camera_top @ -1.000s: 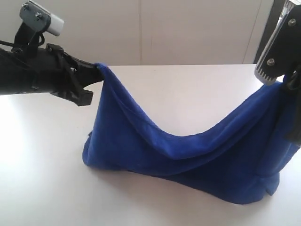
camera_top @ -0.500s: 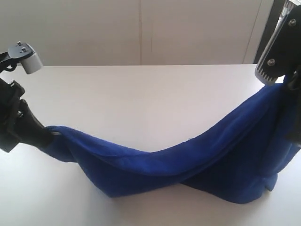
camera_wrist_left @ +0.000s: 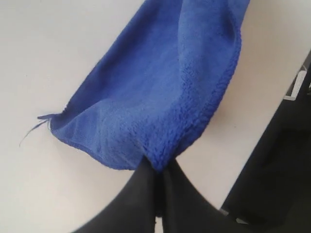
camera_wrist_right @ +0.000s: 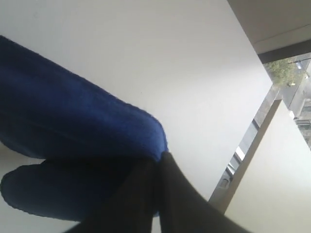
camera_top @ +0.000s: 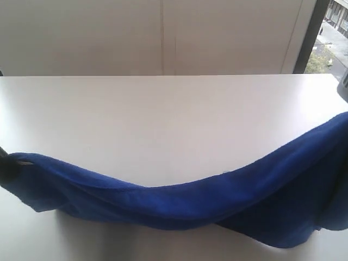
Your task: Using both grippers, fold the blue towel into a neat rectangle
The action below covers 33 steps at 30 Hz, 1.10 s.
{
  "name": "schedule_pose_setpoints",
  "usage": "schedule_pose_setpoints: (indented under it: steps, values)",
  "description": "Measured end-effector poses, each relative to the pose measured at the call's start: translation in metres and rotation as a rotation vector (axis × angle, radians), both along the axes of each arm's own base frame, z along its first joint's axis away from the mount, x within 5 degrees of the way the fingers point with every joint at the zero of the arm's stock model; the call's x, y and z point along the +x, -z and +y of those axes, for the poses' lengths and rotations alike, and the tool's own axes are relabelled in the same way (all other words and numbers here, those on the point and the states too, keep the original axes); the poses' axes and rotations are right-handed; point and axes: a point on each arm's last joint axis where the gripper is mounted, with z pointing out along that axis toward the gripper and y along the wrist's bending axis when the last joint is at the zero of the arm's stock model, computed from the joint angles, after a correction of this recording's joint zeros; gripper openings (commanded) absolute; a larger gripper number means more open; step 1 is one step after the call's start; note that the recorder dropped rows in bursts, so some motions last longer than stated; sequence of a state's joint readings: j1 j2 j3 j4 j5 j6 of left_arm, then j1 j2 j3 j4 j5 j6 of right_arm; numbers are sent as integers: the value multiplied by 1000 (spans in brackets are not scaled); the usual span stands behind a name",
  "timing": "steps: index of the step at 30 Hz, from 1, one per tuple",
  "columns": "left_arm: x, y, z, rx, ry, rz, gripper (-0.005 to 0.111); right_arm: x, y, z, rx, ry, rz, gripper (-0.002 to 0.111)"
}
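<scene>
Item: deep royal-blue soft microfibre towel [camera_top: 179, 201], slung low along the smooth white counter's [camera_top: 163, 119] camera-side edge. Your left jaws and right jaws each pinch one end, likely to draw it straight for folding.

Blue towel [camera_top: 179, 202] hangs stretched, its middle sagging

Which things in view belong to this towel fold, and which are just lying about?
Part of the job:
- blue towel, slung low over the table
- left gripper, shut on one towel end
- right gripper, shut on the other end
- white table, the work surface

Just there:
- wall panels
- window, showing outdoors
</scene>
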<state>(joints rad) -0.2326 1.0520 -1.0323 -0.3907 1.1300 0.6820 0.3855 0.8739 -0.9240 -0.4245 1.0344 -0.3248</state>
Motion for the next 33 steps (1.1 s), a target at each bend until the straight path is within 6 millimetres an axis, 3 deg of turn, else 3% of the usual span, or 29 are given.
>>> schedule_pose_setpoints:
  steps: [13, 21, 28, 33]
  values:
    - [-13, -13, 4, -5, -19, -67, 0, -6, 2, 1, 4, 18, 52, 0]
    - [-24, -27, 8, -13, -29, -138, 0, -7, -7, 1, 27, 42, 34, 0]
    - [-2, -13, 11, 88, -73, -97, 0, 16, 4, 10, 17, 40, 19, 0]
    - [47, 13, 3, 115, -116, -98, 0, 57, 34, 22, -40, 53, -36, 0]
